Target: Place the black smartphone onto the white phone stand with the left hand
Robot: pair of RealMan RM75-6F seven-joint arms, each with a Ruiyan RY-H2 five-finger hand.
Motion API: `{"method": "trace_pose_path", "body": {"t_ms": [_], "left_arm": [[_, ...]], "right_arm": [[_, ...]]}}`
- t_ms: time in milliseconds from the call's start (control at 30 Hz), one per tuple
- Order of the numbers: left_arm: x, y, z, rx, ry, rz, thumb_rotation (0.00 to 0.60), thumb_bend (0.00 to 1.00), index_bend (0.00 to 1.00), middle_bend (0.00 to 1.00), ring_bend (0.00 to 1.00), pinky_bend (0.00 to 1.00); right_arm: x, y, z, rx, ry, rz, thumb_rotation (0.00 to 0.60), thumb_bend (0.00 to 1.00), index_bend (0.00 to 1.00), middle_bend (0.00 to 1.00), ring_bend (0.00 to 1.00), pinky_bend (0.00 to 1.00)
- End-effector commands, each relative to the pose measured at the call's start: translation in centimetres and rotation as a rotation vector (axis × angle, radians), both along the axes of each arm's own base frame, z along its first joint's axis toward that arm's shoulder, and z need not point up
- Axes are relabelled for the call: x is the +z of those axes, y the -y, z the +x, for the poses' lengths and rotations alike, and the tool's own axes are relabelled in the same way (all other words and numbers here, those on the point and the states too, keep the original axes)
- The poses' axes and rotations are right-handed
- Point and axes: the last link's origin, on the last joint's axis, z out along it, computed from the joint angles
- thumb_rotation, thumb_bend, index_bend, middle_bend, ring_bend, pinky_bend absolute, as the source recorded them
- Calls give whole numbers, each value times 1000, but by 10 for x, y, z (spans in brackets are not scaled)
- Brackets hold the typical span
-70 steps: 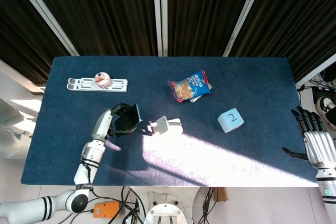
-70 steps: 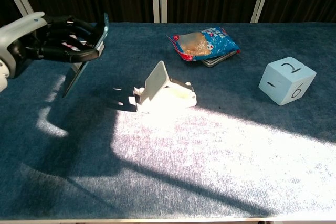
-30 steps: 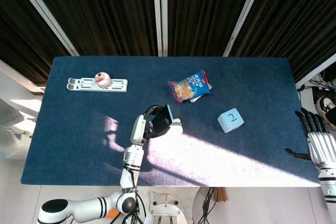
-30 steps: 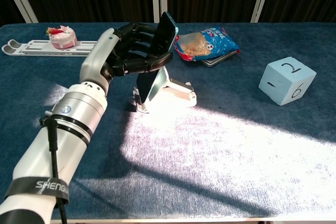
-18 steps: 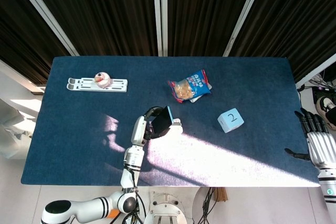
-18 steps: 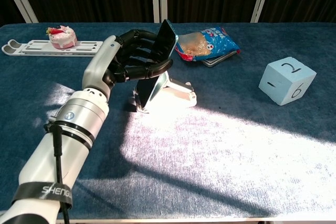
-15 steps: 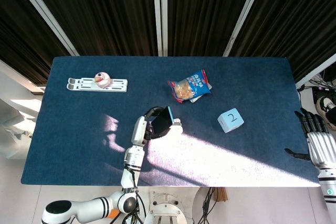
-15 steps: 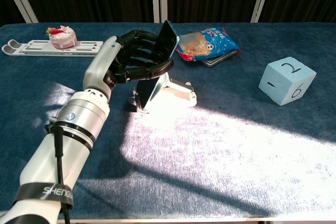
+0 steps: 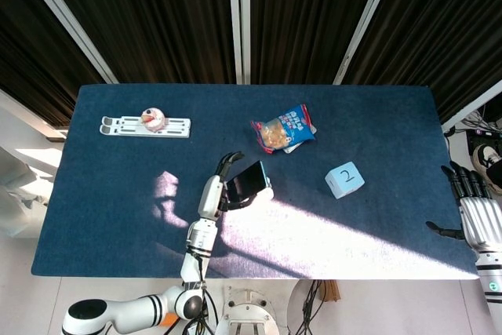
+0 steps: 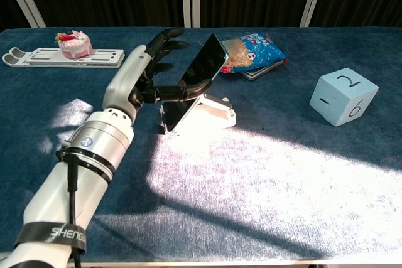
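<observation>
Chest view shows your left hand (image 10: 146,73) with fingers spread, the thumb across the front of the black smartphone (image 10: 202,66), which leans tilted on the white phone stand (image 10: 200,112); whether you still grip it is unclear. Your right hand (image 9: 475,213) hangs open off the table's (image 9: 376,139) right edge.

Robot test lab: blue felt-covered tabletop (image 9: 118,217), black slatted blinds (image 9: 165,13) behind, loose cables (image 9: 161,315) on floor beneath.
</observation>
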Motion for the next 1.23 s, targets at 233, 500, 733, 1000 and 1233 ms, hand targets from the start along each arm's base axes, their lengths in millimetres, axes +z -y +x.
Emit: {"method": "trace_pose_path", "body": {"t_ms": [233, 500, 733, 1000, 1233], "left_arm": [[10, 4, -5, -94, -105, 41, 600, 80, 0, 0, 0, 11], [69, 3, -58, -107, -310, 77, 600, 76, 0, 0, 0, 0], [148, 16, -133, 49, -588, 112, 600, 88, 73, 84, 1, 0], [223, 54, -208, 247, -961, 129, 600, 107, 163, 143, 18, 0], [254, 96, -237, 329, -995, 150, 600, 107, 163, 143, 16, 0]], "right_arm": [[2, -2, -2, -1, 5, -8, 600, 109, 0, 0, 0, 43], [4, -5, -6, -5, 11, -18, 600, 109, 0, 0, 0, 43], [5, -8, -7, -6, 24, -22, 600, 109, 0, 0, 0, 43], [3, -7, -5, 16, 47, -7, 600, 109, 0, 0, 0, 43], [-2, -5, 1, 50, 45, -4, 600, 109, 0, 0, 0, 43]]}}
